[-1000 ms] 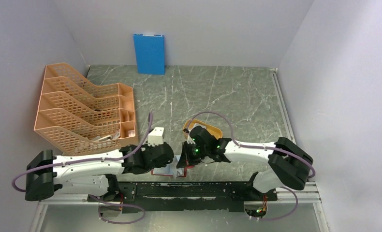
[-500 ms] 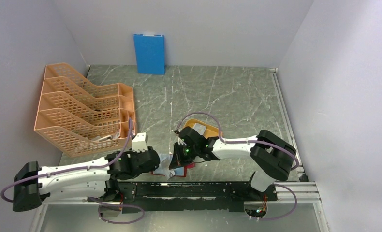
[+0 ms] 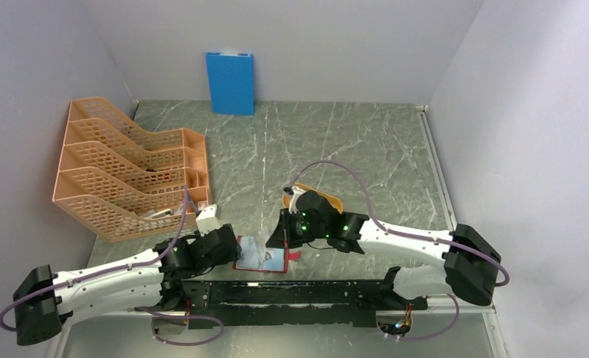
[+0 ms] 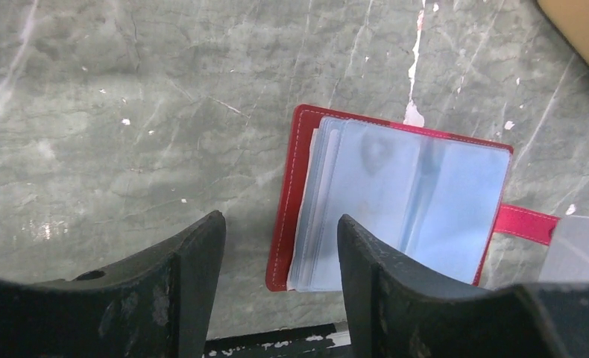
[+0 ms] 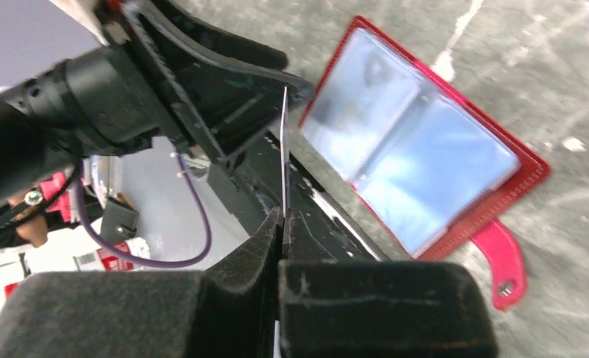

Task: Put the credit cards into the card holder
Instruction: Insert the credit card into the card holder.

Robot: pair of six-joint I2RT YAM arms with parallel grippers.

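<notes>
On the green marble table (image 3: pixel 336 149), the left arm has drawn back to the left, so the card holder (image 3: pixel 262 257) now lies uncovered and open at the near edge. The left gripper (image 4: pixel 280 224) hangs just left of it, its fingers wide apart and empty. The right gripper (image 5: pixel 280 224), raised above the card holder, is pinched on one credit card (image 5: pixel 285 149), seen edge-on. I judge that the insertion comes next.

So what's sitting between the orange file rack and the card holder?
The left gripper, jaws open, at the open card holder's left edge; the top view shows it.
</notes>
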